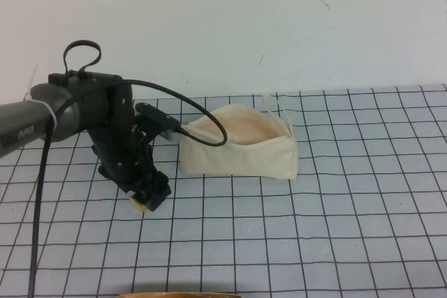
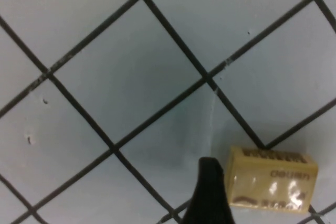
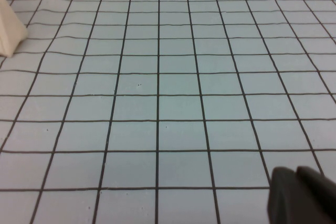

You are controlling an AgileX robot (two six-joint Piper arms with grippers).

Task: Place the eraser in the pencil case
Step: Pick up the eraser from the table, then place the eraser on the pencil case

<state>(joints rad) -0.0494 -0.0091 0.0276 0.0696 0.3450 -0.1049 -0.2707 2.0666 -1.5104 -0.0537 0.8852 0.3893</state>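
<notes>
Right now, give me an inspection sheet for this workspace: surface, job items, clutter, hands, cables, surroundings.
Surface: pale blue table with a black grid.
Job's things: eraser, tan, lying flat on the grid; pencil case, cream, mouth open upward, right of the left arm.
Clutter: an orange-brown edge at the near border, unidentifiable.
Hands: left hand down at the table over the eraser, one fingertip beside it; grip not visible. Right hand only a dark edge in its wrist view.
Cables: black cable looping from the left arm across the case's left end.
Surroundings: plain white wall.

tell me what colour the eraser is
Tan, with darker brown print; the eraser shows best in the left wrist view.
</notes>
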